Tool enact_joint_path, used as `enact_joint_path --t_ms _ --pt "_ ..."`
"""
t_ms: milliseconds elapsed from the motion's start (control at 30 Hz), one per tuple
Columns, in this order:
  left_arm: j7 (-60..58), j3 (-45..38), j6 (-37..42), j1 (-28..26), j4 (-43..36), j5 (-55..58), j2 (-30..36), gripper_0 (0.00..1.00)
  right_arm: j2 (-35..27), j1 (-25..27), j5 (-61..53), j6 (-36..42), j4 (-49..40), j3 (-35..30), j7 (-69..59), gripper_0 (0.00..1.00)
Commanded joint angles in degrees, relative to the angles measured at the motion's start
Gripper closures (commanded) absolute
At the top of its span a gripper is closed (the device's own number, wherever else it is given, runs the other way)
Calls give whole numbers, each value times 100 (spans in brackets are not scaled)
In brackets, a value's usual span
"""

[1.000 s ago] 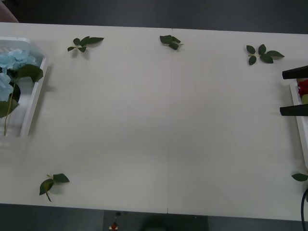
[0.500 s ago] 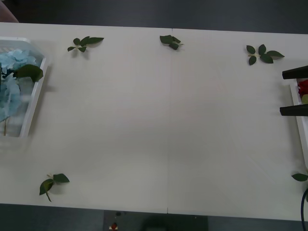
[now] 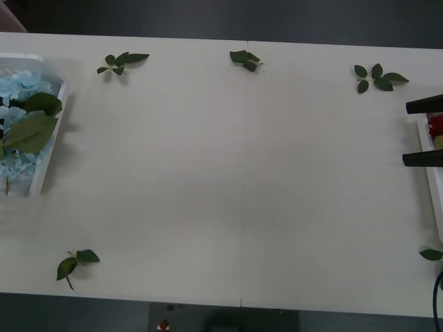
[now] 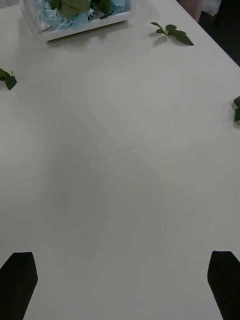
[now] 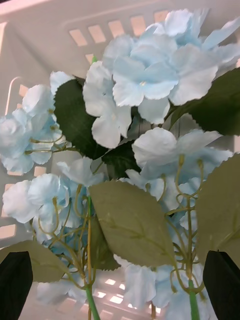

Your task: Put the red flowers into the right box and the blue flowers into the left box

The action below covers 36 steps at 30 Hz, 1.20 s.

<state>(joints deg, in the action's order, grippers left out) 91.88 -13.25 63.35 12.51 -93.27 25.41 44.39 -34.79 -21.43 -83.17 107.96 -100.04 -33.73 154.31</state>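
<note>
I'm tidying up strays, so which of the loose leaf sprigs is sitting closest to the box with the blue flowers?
The sprig at the table's far edge on the left, just beyond the left box; the others lie farther off.

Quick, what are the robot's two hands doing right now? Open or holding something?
Left gripper: open, holding nothing, right over the blue flowers in the left box.
Right gripper: open and empty, above the table.

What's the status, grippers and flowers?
Left gripper open, right over the blue flowers in the left box. Right gripper open at the right box, red flowers inside. Nothing in the way.
</note>
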Motion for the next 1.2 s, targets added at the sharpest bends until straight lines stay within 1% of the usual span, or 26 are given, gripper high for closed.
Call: enact_joint_path --t_ms 33,167,267,400,500,567,667,833,1033,1100,1200 --pt "269 -160 -95 68 -68 236 202 0 -116 -28 2 -30 -173 -29 69 0" --pt "278 -195 -42 68 -183 377 202 0 -116 -28 2 -30 -173 -29 69 0" --pt "278 -222 204 76 -464 315 202 0 -116 -28 2 -30 -173 -29 69 0" --pt "251 -327 828 85 -1044 350 202 0 -116 -28 2 -30 -173 -29 69 0" --pt "199 -406 1057 85 -1387 623 202 0 -116 -28 2 -30 -173 -29 69 0" --pt "155 -468 1039 85 -1519 939 202 0 -116 -28 2 -30 -173 -29 69 0" --pt "111 -512 793 85 -1703 1563 202 0 -116 -28 2 -30 -173 -29 69 0" --pt "76 -503 107 85 -1870 2820 202 0 -116 -28 2 -30 -173 -29 69 0" --pt "67 -239 -587 59 -2134 3927 202 0 -116 -28 2 -30 -173 -29 69 0" --pt "146 -116 -860 15 -2143 4472 202 0 -116 -28 2 -30 -173 -29 69 0" --pt "638 130 -1255 -143 -2257 5325 202 0 -116 -28 2 -30 -173 -29 69 0"
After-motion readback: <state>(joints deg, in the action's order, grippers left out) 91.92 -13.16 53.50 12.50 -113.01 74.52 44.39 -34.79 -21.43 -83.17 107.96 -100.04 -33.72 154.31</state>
